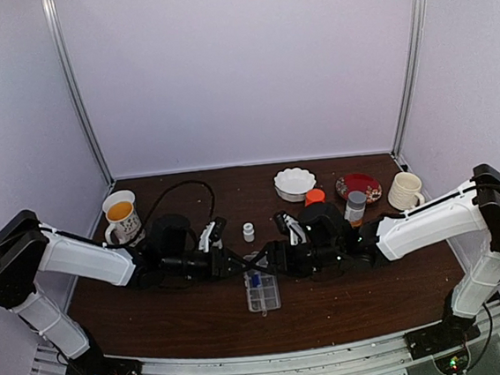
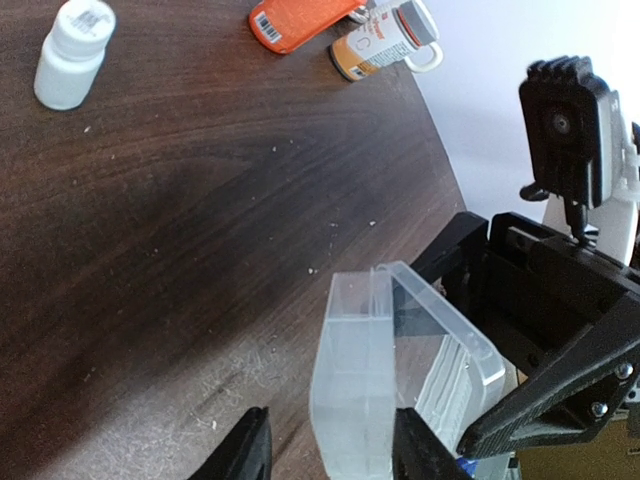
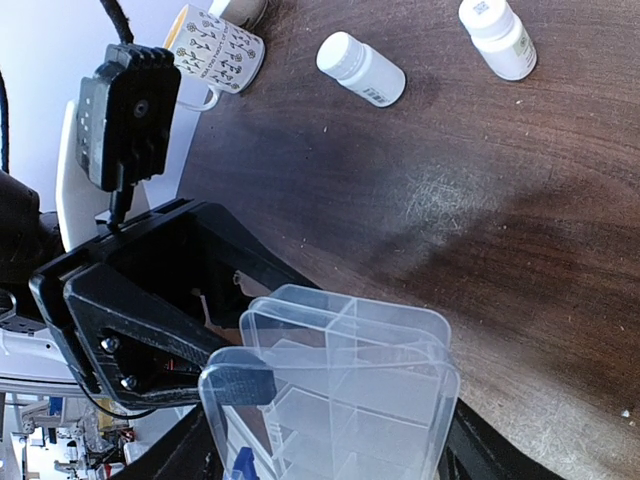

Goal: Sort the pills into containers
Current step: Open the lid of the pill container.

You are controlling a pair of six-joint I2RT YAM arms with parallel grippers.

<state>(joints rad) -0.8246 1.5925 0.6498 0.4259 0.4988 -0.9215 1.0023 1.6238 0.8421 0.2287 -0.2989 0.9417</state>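
The clear organiser box (image 1: 262, 291) is held up above the table's middle near the front, its containers (image 3: 400, 420) showing as clear cells. Its hinged lid (image 2: 395, 370) stands raised. My left gripper (image 2: 330, 450) is open around the lid's edge: the lid sits against the right finger (image 2: 420, 450), and a gap shows at the left finger (image 2: 248, 452). My right gripper (image 3: 330, 460) is shut on the box, whose sides fill the span between the jaws. In the top view both grippers, left (image 1: 238, 264) and right (image 1: 273, 258), meet at the box's far end. I can make out something blue in the box, likely pills.
A small white bottle (image 1: 248, 232) stands just beyond the box; a second one (image 3: 498, 35) shows in the right wrist view. Behind are an orange bottle (image 1: 314, 197), a grey-capped bottle (image 1: 355, 204), a white bowl (image 1: 295, 183), a red plate (image 1: 358, 186) and a cream mug (image 1: 404, 190). A mug of orange liquid (image 1: 122, 216) stands at the far left.
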